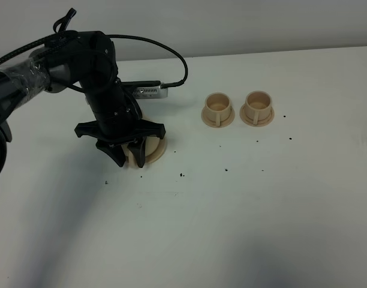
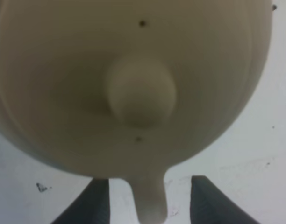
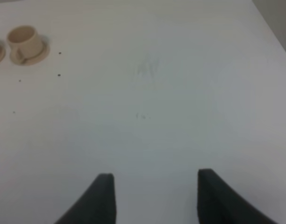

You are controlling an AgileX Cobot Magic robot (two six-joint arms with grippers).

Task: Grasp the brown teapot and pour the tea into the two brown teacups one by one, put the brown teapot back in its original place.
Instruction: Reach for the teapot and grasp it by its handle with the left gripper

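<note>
The left gripper (image 1: 130, 158), a black two-fingered claw, hangs directly over the pale beige dome-shaped ceramic teapot (image 2: 133, 60). In the high view it hides nearly all of the pot, leaving only a slice of beige body and part of the flat round beige saucer (image 1: 162, 151) beneath it on the white table (image 1: 261, 210). The left wrist view is blurred and filled by the pot, whose edges are cut off. Its round lid knob (image 2: 140, 91) sits mid-dome, and the loop handle (image 2: 150, 200) lies between the two dark fingers (image 2: 94, 203) with a gap on each side, so this claw is spread and grips nothing. The spout is out of sight. Two small pale beige cylindrical cups (image 1: 217, 107) (image 1: 258, 105) stand side by side on their own little saucers, well apart from the pot. Whether they hold liquid cannot be told. The right gripper (image 3: 154, 174) appears only in its own wrist view, fingers parted over bare table, with one cup far off and a second saucer clipped at the frame edge. Dark specks (image 1: 182, 175) dot the tabletop.
</note>
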